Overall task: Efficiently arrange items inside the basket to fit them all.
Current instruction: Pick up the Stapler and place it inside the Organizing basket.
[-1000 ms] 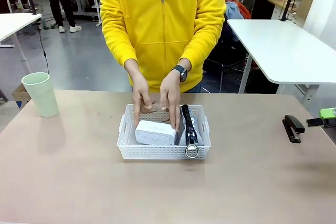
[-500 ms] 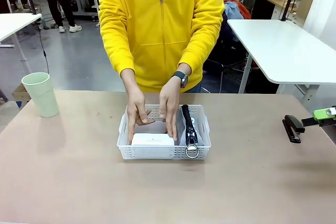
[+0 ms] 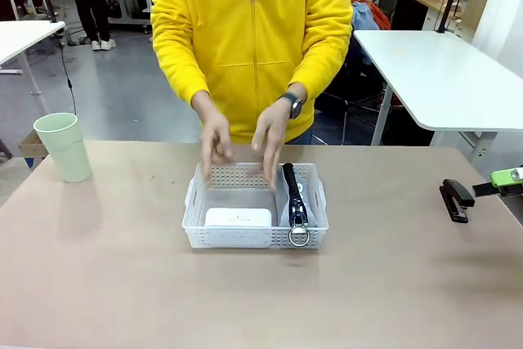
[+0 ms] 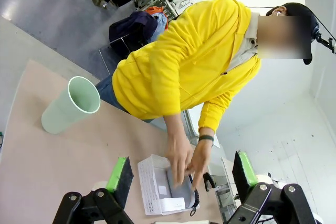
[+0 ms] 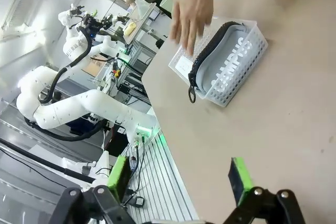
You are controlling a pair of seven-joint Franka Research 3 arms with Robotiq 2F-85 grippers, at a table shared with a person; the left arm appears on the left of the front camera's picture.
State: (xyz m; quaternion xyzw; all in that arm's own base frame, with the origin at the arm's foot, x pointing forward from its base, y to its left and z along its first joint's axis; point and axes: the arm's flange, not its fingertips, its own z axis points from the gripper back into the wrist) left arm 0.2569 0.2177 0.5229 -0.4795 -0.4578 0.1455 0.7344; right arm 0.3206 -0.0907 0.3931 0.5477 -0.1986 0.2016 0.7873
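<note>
The white basket (image 3: 245,237) sits mid-table. Inside it, the white box (image 3: 238,217) lies flat at the front left, and the grey pouch (image 3: 292,202) stands on edge along the right side, zipper up, ring over the front rim. The person's hands (image 3: 216,141) hover just above the basket's far rim. The pale green cup (image 3: 65,146) stands at the far left. The black stapler (image 3: 455,199) lies at the right, next to a green pad (image 3: 508,176) of my right gripper. My left gripper (image 4: 181,174) and right gripper (image 5: 178,179) both hang open and hold nothing.
The basket (image 5: 239,80) with the pouch (image 5: 223,64) lies well ahead of my right gripper. Bare tabletop (image 3: 122,284) surrounds the basket. White tables (image 3: 441,79) stand behind the person.
The person laid the white box flat in the basket's front left, then lifted both hands up and away. The right gripper's pad stayed at the right edge.
</note>
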